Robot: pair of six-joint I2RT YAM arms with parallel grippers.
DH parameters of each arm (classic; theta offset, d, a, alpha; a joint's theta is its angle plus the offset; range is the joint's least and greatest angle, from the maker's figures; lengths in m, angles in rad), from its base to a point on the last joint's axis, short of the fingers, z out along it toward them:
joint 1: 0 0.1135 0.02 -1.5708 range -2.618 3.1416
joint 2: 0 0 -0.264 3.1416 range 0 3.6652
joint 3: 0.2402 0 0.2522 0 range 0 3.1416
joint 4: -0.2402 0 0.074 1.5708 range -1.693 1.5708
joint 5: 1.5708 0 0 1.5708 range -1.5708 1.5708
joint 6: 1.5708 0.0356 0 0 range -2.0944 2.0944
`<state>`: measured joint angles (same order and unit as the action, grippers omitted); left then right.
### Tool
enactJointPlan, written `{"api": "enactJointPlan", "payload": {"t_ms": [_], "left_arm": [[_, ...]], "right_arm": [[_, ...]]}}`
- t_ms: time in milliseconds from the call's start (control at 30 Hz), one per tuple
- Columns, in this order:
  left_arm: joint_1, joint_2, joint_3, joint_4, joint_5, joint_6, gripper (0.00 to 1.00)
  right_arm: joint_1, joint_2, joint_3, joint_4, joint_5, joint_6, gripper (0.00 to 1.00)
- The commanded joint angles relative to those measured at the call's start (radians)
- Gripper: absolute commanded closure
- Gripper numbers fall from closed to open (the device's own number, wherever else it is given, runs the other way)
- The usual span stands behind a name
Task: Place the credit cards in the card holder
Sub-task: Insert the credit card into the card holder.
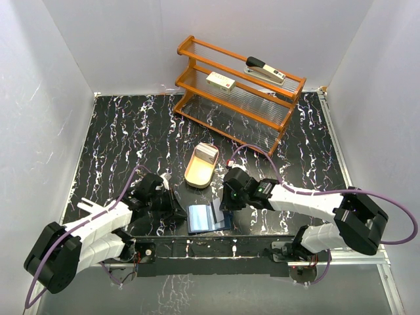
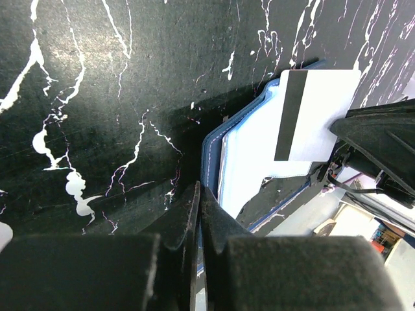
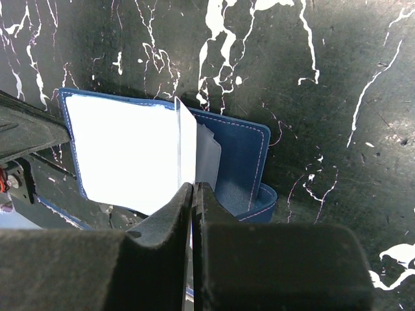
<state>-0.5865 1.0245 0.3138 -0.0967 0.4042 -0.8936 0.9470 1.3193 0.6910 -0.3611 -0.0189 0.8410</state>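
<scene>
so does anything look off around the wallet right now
Only one thing: a white card stands on edge, tilted, over the open card holder and is not seated in a pocket. The right claw is pinching it. Nothing looks spilled or damaged.

Surface: black table (image 1: 118, 131), veined in white like marble, closed in by pale panels (image 1: 46, 85) at left, back and right.
Far side: orange wooden rack (image 1: 239, 88), two tiers, standing askew to the table's edge.
Centre: tan oval tray (image 1: 195, 176), near the rack's front.
Near edge: card holder (image 1: 205, 218), dark blue, spread open, pale inner face upward, near the tray.
</scene>
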Motion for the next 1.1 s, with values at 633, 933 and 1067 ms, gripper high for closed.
{"api": "enactJointPlan", "payload": {"t_ms": [633,933,1067], "left_arm": [[-0.004,0.014,-0.044,0.093,0.048,-0.073,0.76],[-0.004,-0.023,-0.09,0.108,0.024,-0.126,1.0],[-0.004,-0.013,-0.088,0.084,0.012,-0.106,1.0]], "right_arm": [[-0.004,-0.049,-0.103,0.181,-0.044,0.068,1.0],[-0.004,-0.077,-0.081,0.164,-0.062,0.066,1.0],[-0.004,-0.129,-0.077,0.169,-0.072,0.092,1.0]]}}
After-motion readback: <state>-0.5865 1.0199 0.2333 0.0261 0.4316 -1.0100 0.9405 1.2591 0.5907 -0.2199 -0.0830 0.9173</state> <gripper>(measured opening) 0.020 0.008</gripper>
